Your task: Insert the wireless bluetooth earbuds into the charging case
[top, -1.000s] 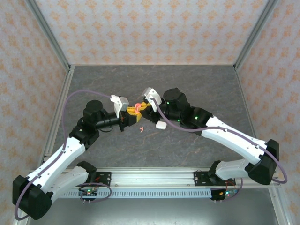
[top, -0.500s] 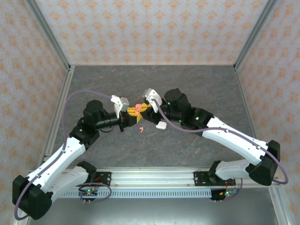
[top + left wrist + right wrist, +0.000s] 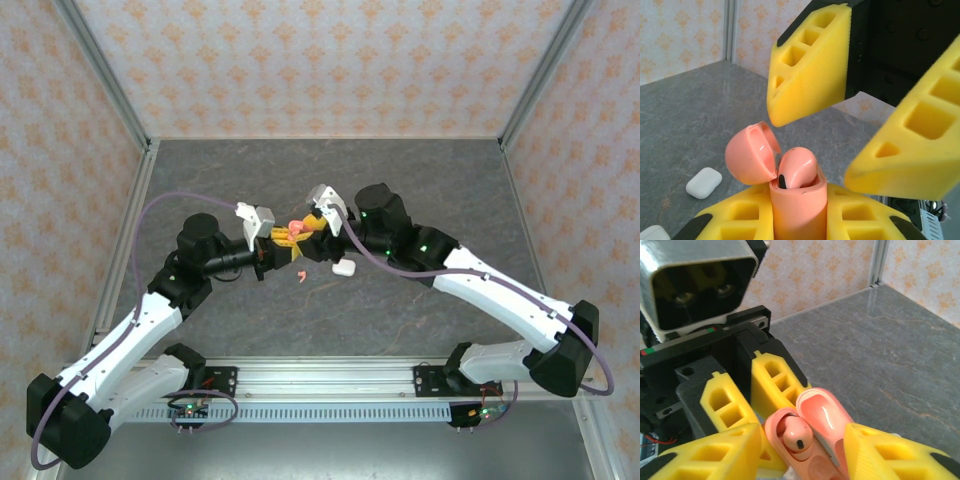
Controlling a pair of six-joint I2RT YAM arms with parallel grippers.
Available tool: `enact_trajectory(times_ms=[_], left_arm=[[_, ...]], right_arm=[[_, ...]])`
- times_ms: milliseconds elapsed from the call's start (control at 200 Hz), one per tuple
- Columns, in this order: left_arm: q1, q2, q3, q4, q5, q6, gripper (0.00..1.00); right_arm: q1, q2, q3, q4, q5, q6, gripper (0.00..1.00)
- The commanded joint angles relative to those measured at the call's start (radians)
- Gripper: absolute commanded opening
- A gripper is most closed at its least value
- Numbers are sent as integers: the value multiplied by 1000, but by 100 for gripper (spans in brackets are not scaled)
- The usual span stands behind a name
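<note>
I have both arms meeting over the middle of the counter (image 3: 420, 180). My left gripper (image 3: 797, 220) is clamped tight on the lower body of the coral charging case (image 3: 796, 212), holding it upright and off the surface, with one yellow finger (image 3: 732, 220) on each side. The case's lid (image 3: 750, 155) is flipped open and hangs back to the left in the left wrist view. One coral earbud (image 3: 797, 169) sits in the case's mouth, its rounded head above the rim and its dark tip facing the left wrist camera. I cannot tell whether it is pushed fully home.

My right gripper (image 3: 804, 429) has its fingers spread apart. From the right wrist camera they stand on either side of the case and its open lid. From the left wrist camera, both yellow fingers (image 3: 810, 65) hang above and behind the case, clear of the earbud, gripping nothing.

From the top camera I see a second coral earbud (image 3: 301, 275) lying loose on the counter, just near-side of the two grippers. A white case (image 3: 344, 267) rests on the counter close beside the right arm's wrist. In the left wrist view the edge of another white shape (image 3: 651, 234) shows at the lower left corner; I cannot tell what it is.
</note>
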Motion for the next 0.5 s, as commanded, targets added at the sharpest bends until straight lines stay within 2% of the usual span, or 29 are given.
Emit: enact_trajectory(times_ms=[0,150,335,495], left_arm=[[-11,-11,-3,77,-28,17,0],[-11,-27,-35,114,-81,19,0],[-11,-83,-74,161,-152,18,0],[-11,-147,-83,164,-178,26,0]], right_arm=[[-21,-15,58,-2,-76,59,54],[-70,-47,69,-12,-25,169,65],[-175,-66,16,-89,124,371,63],[-218,-77,-103,-101,162,519,61]])
